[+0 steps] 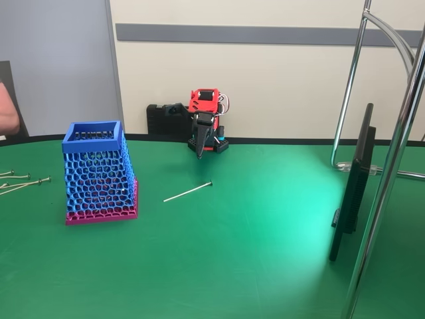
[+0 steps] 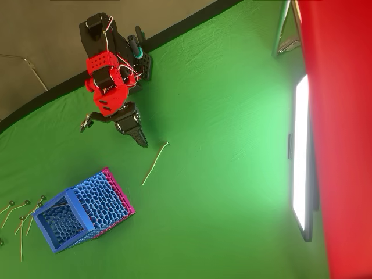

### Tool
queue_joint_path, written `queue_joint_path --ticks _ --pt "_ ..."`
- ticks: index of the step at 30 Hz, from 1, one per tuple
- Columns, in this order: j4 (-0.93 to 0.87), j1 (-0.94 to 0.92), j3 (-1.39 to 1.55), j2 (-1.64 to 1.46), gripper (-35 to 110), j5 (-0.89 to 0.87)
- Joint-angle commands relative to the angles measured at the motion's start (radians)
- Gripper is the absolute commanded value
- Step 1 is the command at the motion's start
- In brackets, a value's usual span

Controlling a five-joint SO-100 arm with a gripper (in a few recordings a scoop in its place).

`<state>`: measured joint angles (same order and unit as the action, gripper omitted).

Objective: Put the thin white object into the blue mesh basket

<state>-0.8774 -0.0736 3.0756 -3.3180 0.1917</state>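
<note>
Thin white object (image 1: 188,192) lies flat on the green desk (image 1: 252,252), free of any grip; blue mesh basket (image 1: 98,173) stands upright to its left in the fixed view, mouth open to receive it; gripper (image 1: 199,151) hangs behind the object, fingers together (empty); more thin white objects lie left of the basket, well clear of the path.

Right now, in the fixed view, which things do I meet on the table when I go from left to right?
More thin white objects → blue mesh basket → thin white object → gripper → dark screen seen edge-on.
</note>
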Motion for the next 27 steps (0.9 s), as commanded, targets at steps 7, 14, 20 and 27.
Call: queue_joint_path --ticks 7,14,20,27 --pt "-0.002 -0.005 0.006 -0.008 1 -0.008" --pt "0.002 -0.034 0.005 -0.008 1 -0.04" --pt "0.003 -0.023 0.005 -0.008 1 -0.025" --pt "0.012 -0.014 -0.025 0.058 1 -0.015"
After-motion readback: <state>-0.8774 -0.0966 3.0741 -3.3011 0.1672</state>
